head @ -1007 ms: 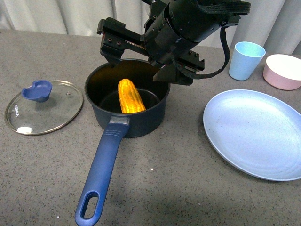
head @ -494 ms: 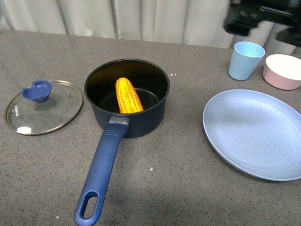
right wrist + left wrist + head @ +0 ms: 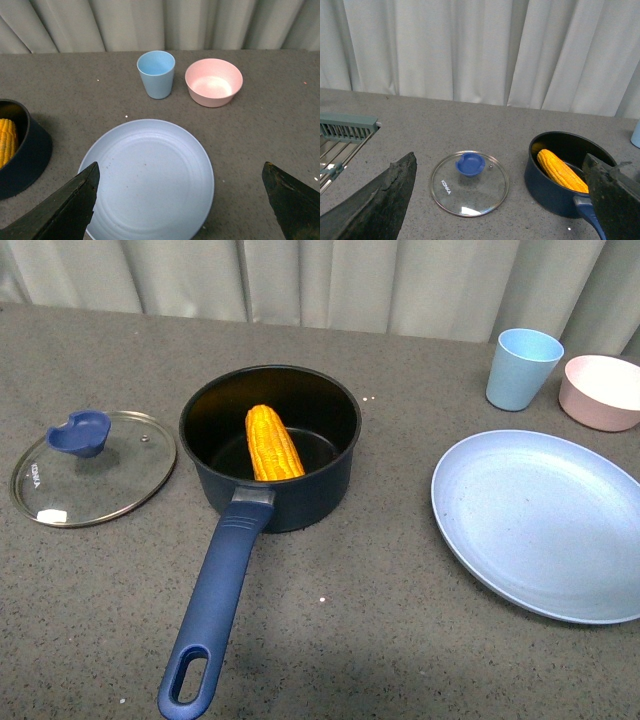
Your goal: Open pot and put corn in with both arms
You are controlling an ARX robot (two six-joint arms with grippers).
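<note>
While neither arm shows in front view, we see both grippers via wrist cams: left gripper (image 3: 500, 200) and right gripper (image 3: 180, 200), fingers spread wide, nothing held. Corn (image 3: 273, 443) lies inside pot (image 3: 270, 445), tip leaning on far wall opposite the handle. Lid (image 3: 93, 467) flat on table (image 3: 400, 630), just left of pot, apart. Plate (image 3: 545, 525) well right; cup (image 3: 523, 368) & bowl (image 3: 602, 391) behind it.
</note>
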